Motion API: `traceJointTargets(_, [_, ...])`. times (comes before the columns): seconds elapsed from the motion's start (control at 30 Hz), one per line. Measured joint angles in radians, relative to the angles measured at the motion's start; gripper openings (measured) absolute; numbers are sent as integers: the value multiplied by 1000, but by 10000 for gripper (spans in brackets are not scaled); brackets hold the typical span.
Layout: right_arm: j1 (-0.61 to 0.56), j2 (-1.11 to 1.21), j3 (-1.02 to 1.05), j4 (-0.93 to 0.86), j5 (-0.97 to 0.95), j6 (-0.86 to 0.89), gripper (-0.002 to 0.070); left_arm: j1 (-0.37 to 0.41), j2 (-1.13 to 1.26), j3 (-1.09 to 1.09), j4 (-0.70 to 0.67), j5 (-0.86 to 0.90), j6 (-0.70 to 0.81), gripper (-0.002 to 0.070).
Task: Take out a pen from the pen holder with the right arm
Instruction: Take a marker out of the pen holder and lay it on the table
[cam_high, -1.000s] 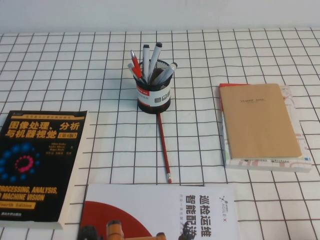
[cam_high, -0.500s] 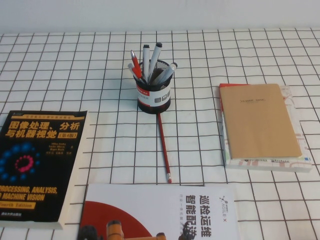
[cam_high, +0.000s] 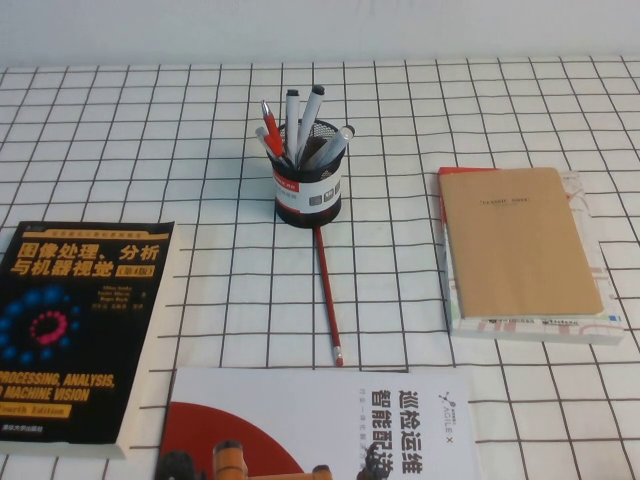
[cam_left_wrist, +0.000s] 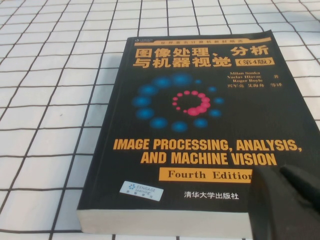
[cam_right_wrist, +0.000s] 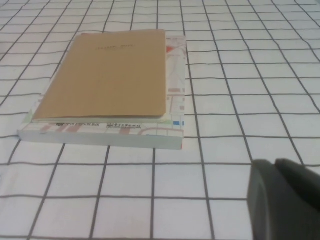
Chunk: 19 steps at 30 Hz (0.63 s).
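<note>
The pen holder (cam_high: 307, 190) is a round black mesh cup. It stands upright near the top middle of the high view, on the table (cam_high: 150, 130) with the white cloth and black squares. A red pen (cam_high: 270, 128) and four grey pens (cam_high: 311, 110) stick up out of it, all leaning a bit. A long red pencil (cam_high: 328, 295) lies flat on the cloth. One end of it touches the foot of the cup.

A black book (cam_high: 75, 335) lies at the lower left. A brown notebook (cam_high: 518, 240) lies on top of a white book (cam_high: 590, 325) at the right. A white and red book (cam_high: 320, 420) lies at the bottom middle.

The right gripper (cam_right_wrist: 275, 165) shows as a dark shape in the lower right corner of the right wrist view. It hangs over the cloth, near the brown notebook but not touching it, and well apart from the pen holder. It is pinched all the way closed and holds nothing.

The left gripper (cam_left_wrist: 281, 172) is a dark shape in the lower right corner of the left wrist view, over a corner of the black book. It is not clear how wide it is.
</note>
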Motion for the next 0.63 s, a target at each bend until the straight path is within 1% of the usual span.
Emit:
traceJointTargets(0.13, [0,0,1,131,4,-173,-16,0,0,0,0,0,0,-3])
traceJointTargets(0.23, [0,0,1,194,6,-240,-16,0,0,0,0,0,0,-3])
traceJointTargets(0.63, [0,0,1,219,7,-265,-16,0,0,0,0,0,0,-3])
